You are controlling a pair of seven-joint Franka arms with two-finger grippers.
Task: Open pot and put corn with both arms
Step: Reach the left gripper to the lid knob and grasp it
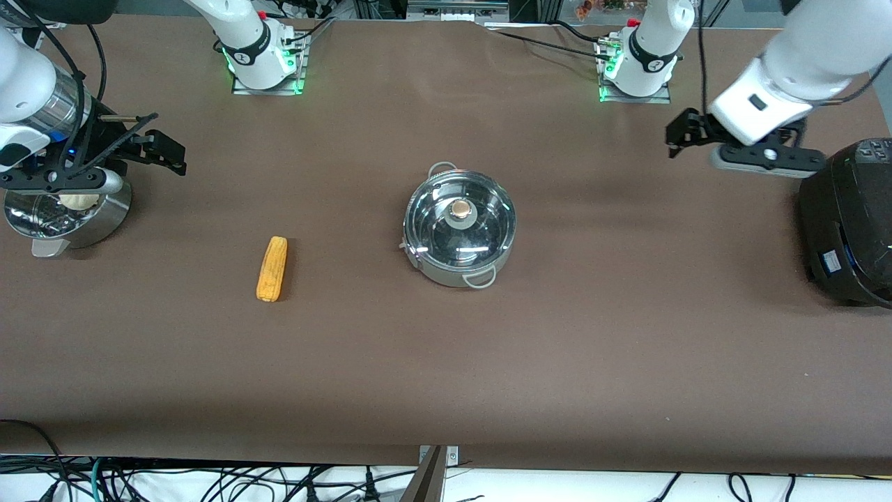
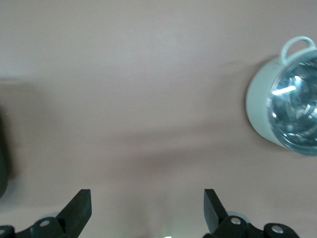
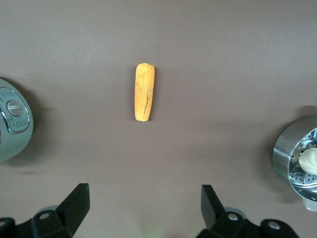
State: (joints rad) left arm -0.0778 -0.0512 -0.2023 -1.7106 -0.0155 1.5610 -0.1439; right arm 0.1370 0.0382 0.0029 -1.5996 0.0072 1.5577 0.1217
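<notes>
A: Start with the front view. Where is the pot?

B: The pot (image 1: 460, 232) stands mid-table on the brown table (image 1: 446, 362), its glass lid (image 1: 460, 222) on it with the tan knob (image 1: 460, 208) at the middle. One wire handle points toward the arms' bases, the other toward the front camera.

A: And the corn?

B: The corn (image 1: 272, 268) lies flat on the table, well apart from the pot, toward the right arm's end and slightly nearer the front camera than the pot.

A: The grippers?

B: The right gripper (image 1: 167, 153) hangs just beside the steamer pot (image 1: 66, 216), which holds a white bun (image 1: 79, 202). The left gripper (image 1: 679, 136) hangs over bare table at the left arm's end, near a black cooker (image 1: 847, 223). Neither touches anything.

A: Left wrist view?

B: The left gripper (image 2: 147, 208) has its fingers (image 2: 79, 208) spread wide with only bare table between them. The pot (image 2: 285, 104) shows at the edge, well apart.

A: Right wrist view?

B: The right gripper (image 3: 144, 204) also has its fingers (image 3: 77, 203) spread apart, holding nothing. The corn (image 3: 144, 98) lies ahead of the gap, clear of both tips. The pot's dial (image 3: 12, 124) peeks in at one edge, and the steamer pot (image 3: 297, 158) with its bun (image 3: 308, 161) at the other.
</notes>
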